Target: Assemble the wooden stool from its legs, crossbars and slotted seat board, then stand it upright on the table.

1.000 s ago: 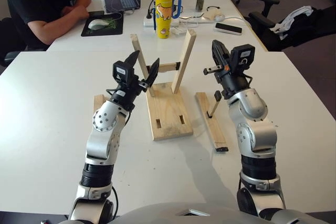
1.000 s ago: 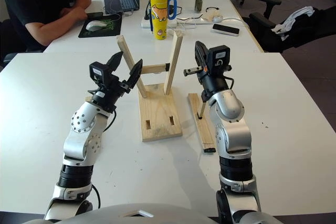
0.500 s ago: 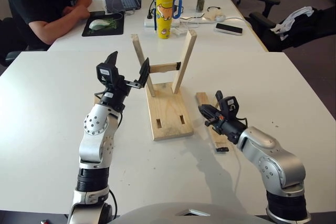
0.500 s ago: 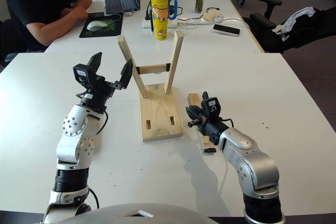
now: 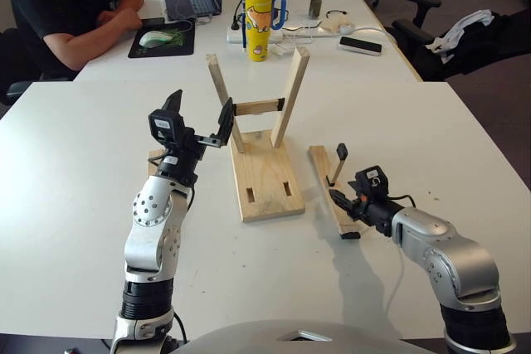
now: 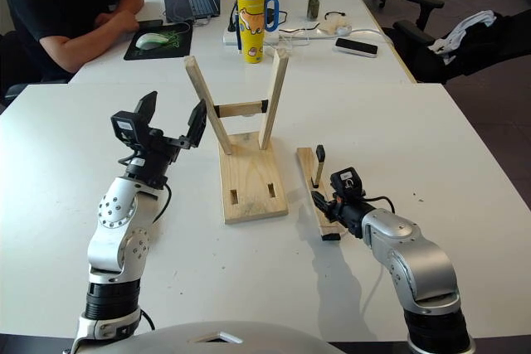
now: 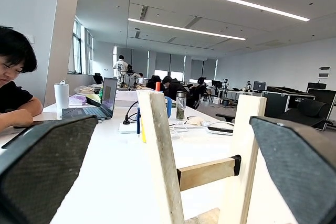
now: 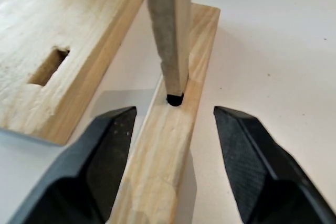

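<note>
Left gripper [image 5: 202,110]: raised above the table [image 5: 75,196], just left of the standing legs [image 5: 222,97], fingers spread wide, nothing held.
Below the left arm: wood piece [image 5: 155,160], largely hidden, possibly another leg.
Centre: board [image 5: 267,178] flat on the table, two legs upright at its far end, splayed apart, joined by a crossbar [image 5: 259,107]; two slots at its near end.
Right of the board: loose leg [image 5: 330,184] flat on the table, short peg [image 5: 338,163] standing in it.
Right gripper [image 5: 343,203]: low at the loose leg's near end, fingers open on either side, not touching.
</note>
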Motion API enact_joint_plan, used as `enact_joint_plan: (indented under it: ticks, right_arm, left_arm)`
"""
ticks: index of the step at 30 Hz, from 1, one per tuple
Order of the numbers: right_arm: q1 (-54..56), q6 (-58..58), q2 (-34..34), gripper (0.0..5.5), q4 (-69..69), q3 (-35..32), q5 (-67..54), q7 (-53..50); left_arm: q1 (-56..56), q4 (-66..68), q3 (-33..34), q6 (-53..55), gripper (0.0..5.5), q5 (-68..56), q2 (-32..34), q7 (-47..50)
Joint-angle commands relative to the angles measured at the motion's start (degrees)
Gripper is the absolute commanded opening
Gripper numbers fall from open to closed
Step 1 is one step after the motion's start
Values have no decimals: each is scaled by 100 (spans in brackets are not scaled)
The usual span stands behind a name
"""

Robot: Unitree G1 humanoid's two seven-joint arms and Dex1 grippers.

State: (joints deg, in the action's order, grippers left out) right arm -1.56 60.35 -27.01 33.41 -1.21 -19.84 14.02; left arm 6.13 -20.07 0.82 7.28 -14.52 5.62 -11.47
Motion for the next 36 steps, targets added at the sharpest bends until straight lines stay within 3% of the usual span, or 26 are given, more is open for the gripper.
enact_joint_plan:
  ticks: [1,9,19,24,33,36]
  right_arm:
    - [133,297,207,270,-133,54,39,-157]
    - [154,707,555,270,-217,194,72,-319]
    - [382,744,193,270,-609,775,455,-221]
    - [339,230,79,207,-802,813,716,-258]
    - [1089,-937,481,207,-1482,-194,783,-443]
    - [1833,-1507,879,207,-1833,-890,332,-453]
  left_arm:
    - [124,125,-83,45,540,96,70,-70]
    - [257,163,-31,128,540,6,170,-160]
    - [251,197,-77,113,540,59,123,-109]
    - [369,327,-98,128,540,59,138,-140]
    - [697,519,121,487,540,-449,238,-437]
    - [935,580,221,780,540,-754,381,-673]
